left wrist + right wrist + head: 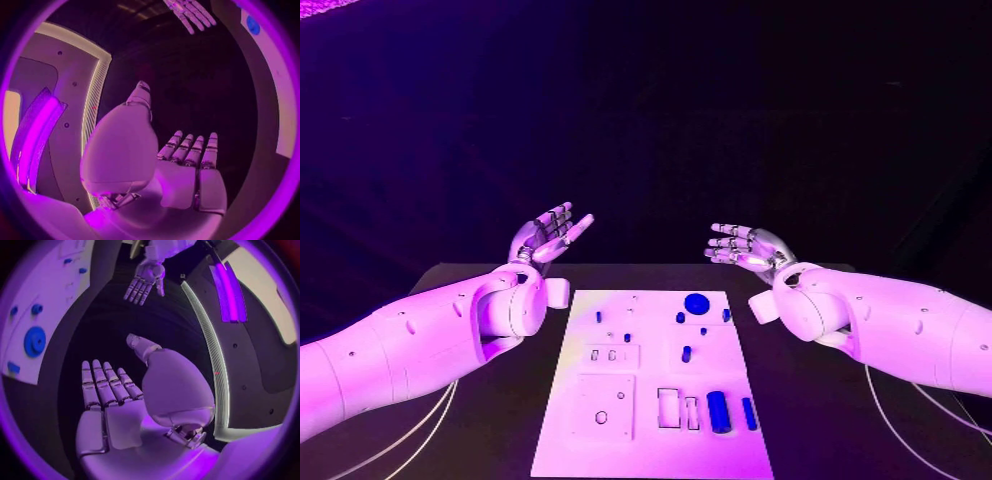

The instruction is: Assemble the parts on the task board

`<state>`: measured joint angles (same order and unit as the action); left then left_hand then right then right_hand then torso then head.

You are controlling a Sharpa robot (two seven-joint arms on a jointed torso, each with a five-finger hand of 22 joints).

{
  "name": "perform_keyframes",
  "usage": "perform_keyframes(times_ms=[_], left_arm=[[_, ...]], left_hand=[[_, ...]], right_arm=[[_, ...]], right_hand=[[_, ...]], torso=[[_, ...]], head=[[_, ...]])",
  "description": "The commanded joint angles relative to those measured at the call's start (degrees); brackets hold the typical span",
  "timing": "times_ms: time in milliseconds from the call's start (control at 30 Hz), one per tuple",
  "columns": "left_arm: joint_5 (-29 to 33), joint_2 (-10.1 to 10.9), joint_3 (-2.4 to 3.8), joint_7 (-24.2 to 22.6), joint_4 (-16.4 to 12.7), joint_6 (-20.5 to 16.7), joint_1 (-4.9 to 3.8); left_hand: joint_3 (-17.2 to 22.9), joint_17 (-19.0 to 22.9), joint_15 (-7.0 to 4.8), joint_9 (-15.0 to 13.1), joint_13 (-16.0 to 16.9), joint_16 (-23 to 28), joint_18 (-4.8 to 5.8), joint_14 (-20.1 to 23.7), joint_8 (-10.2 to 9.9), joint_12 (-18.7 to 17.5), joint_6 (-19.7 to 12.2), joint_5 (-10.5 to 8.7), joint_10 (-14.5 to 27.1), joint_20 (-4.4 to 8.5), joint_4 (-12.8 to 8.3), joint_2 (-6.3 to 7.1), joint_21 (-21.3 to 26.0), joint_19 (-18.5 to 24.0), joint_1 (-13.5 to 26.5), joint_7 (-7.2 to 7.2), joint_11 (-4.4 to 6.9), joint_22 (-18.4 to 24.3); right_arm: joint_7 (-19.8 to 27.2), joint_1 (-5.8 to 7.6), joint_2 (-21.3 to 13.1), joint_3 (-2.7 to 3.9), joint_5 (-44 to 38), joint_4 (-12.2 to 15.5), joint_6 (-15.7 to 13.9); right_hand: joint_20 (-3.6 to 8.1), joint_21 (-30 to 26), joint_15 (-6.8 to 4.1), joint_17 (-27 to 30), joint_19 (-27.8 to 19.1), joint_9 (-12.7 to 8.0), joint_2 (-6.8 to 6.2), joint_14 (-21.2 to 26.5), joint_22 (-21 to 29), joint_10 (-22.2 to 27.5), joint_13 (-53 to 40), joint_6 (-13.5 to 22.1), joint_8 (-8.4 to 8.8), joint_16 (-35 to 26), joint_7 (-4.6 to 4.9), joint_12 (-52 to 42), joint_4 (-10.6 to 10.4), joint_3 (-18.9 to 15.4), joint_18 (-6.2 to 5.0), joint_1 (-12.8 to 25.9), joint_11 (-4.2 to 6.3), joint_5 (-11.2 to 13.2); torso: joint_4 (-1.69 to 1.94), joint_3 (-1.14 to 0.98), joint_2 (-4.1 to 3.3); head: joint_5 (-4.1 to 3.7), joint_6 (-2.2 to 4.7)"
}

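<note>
Closest to the robot, the white task board (653,400) lies flat on the black table (834,420), small blue parts (717,410) scattered on it. Both hands hover beyond its far corners, well clear: left hand (548,237) and right hand (744,247), palms inward, fingers spread, holding nothing. No readable writing anywhere.

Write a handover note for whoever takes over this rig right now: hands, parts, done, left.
Left hand: open, palm inward, fingers apart, holding nothing, raised beyond the board's far left corner.
Right hand: open, palm inward, holding nothing, raised beyond the far right corner.
Task board: flat in the middle of the table, between the arms.
Parts: round blue disc near the far edge, long blue cylinder and a slimmer blue piece near the front right, several small blue pieces mid-board.
Done: cannot tell whether any part is seated.
Left: neither hand touches a part; assembly remains.
</note>
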<state>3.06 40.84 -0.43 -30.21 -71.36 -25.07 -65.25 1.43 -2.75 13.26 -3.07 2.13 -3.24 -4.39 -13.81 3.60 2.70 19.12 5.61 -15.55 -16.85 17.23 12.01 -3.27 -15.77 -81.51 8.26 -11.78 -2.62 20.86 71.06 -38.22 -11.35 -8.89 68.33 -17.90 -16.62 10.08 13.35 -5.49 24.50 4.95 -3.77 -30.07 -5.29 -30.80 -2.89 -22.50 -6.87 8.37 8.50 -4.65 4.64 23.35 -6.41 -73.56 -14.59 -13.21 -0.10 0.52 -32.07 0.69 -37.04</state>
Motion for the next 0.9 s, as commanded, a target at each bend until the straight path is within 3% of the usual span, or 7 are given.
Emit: perform_keyframes(times_ms=[33, 67, 133, 200, 333, 633, 900], left_arm=[[-0.3, 0.1, 0.03, -1.8, -1.0, 2.3, -0.09], [-0.3, 0.4, 0.03, -1.9, -1.4, 2.3, -0.12], [-0.6, 1.1, 0.03, -2.0, -2.1, 2.5, -0.16], [-1.0, 1.7, 0.03, -1.9, -2.9, 2.7, -0.2], [-1.8, 3.3, 0.03, -1.6, -5.1, 3.2, -0.32], [-5.1, 8.2, 0.4, -0.5, -12.2, 5.1, -0.73], [-6.6, 11.8, 1.18, 0.0, -18.5, 5.9, -1.12]], left_hand=[[1.9, -1.3, 1.13, -0.9, 0.5, -2.1, -1.21, -6.8, 1.4, 1.1, 4.6, -0.53, -5.9, -0.03, -0.1, -2.3, -1.9, -6.0, -0.3, 6.5, -1.45, -1.0], [2.6, -2.0, 0.77, -1.3, 0.7, -3.3, -1.52, -10.7, 2.1, 1.7, 7.0, -0.68, -9.4, 0.05, -0.2, -3.08, -3.2, -9.9, -0.5, 6.88, -2.05, -1.6], [4.3, -4.3, -0.25, -2.4, 1.3, -7.1, -3.19, -24.2, 4.0, 3.5, 13.5, -1.13, -22.0, 0.16, -0.4, -5.22, -7.0, -20.9, -1.4, 7.0, -2.87, -3.1], [5.0, -5.2, -1.24, -3.2, 1.7, -8.6, -4.24, -28.9, 5.3, 4.5, 18.2, -1.34, -29.8, 0.24, -0.5, -6.07, -8.2, -23.5, -2.0, 7.13, -1.92, -3.2], [5.9, -7.0, -3.16, -4.8, 2.0, -10.8, -6.03, -35.2, 8.4, 5.6, 26.9, -1.55, -36.1, 0.42, -0.8, -6.62, -10.5, -28.3, -3.5, 6.45, -0.28, -3.7], [6.6, -9.4, -4.52, -5.4, 1.9, -12.5, -6.22, -39.2, 9.6, 5.1, 29.2, -1.62, -40.2, 1.27, -1.4, -5.86, -12.2, -31.8, -5.9, 5.48, 0.88, -3.8], [6.6, -9.6, -4.61, -5.5, 1.9, -12.6, -6.21, -39.4, 9.7, 5.0, 29.4, -1.63, -40.6, 1.35, -1.6, -5.58, -12.3, -32.0, -6.3, 5.4, 0.97, -3.7]], right_arm=[[-0.4, 0.35, -0.1, 0.11, -17.7, -0.4, -3.4], [-0.8, 0.51, -0.2, 0.13, -19.7, -0.6, -3.2], [-1.9, 0.85, -0.3, 0.15, -24.0, -0.8, -2.6], [-2.8, 1.1, -0.4, 0.17, -27.5, -1.0, -2.0], [-4.8, 1.75, -0.6, 0.19, -34.5, -1.0, -0.7], [-9.9, 3.6, -0.9, 0.22, -50.2, 0.5, 0.7], [-14.0, 4.77, -1.4, 0.24, -61.9, 3.6, 0.7]], right_hand=[[0.58, 8.5, -3.21, -2.4, 18.7, 3.5, -0.92, -19.9, -3.2, -21.1, -0.7, -18.7, -5.71, 5.0, 6.86, -1.8, 4.7, 4.0, -3.84, -2.6, 2.29, -0.2], [0.99, 9.3, -3.63, -2.5, 20.1, 3.9, -1.14, -21.5, -3.5, -22.3, -0.7, -21.0, -6.23, 5.3, 6.57, -1.5, 5.1, 4.4, -4.03, -2.6, 2.57, -0.2], [1.62, 10.4, -4.18, -2.3, 21.3, 4.0, -1.42, -23.4, -3.9, -24.2, -0.7, -23.5, -6.44, 5.1, 6.3, -0.9, 5.5, 4.8, -3.92, -2.2, 2.97, 0.0], [2.36, 12.0, -4.92, -2.3, 22.7, 4.0, -1.65, -25.9, -4.7, -26.2, -0.7, -25.1, -6.51, 5.6, 5.9, -0.4, 6.0, 5.0, -3.93, -2.1, 3.49, -0.2], [3.91, 16.0, -6.17, -2.6, 23.8, 3.7, -2.32, -30.2, -7.0, -29.3, -0.7, -27.3, -6.2, 5.7, 5.13, 0.8, 6.6, 4.7, -3.61, -1.6, 4.38, -0.6], [5.97, 24.7, -8.61, -5.6, 25.4, 3.5, -3.51, -38.4, -12.4, -32.8, -0.9, -29.8, -5.41, 7.4, 3.86, 1.0, 7.4, 3.2, -3.93, -0.8, 5.97, -0.8], [9.79, 37.7, -12.57, -14.9, 32.4, 4.3, -5.11, -51.8, -20.3, -36.9, -1.1, -32.7, -5.16, 17.5, 1.94, 1.0, 7.7, 2.7, -4.14, 0.3, 8.38, -1.3]], torso=[[0.22, -0.02, -0.64], [0.26, -0.03, -0.77], [0.39, -0.04, -1.13], [0.47, -0.07, -1.35], [0.5, -0.08, -2.03], [0.78, 0.05, -4.29], [1.3, 0.62, -6.46]], head=[[-0.06, -0.47], [-0.11, -0.48], [-0.23, -0.78], [-0.29, -0.81], [-0.49, -0.64], [-1.28, -0.45], [-1.98, -0.07]])
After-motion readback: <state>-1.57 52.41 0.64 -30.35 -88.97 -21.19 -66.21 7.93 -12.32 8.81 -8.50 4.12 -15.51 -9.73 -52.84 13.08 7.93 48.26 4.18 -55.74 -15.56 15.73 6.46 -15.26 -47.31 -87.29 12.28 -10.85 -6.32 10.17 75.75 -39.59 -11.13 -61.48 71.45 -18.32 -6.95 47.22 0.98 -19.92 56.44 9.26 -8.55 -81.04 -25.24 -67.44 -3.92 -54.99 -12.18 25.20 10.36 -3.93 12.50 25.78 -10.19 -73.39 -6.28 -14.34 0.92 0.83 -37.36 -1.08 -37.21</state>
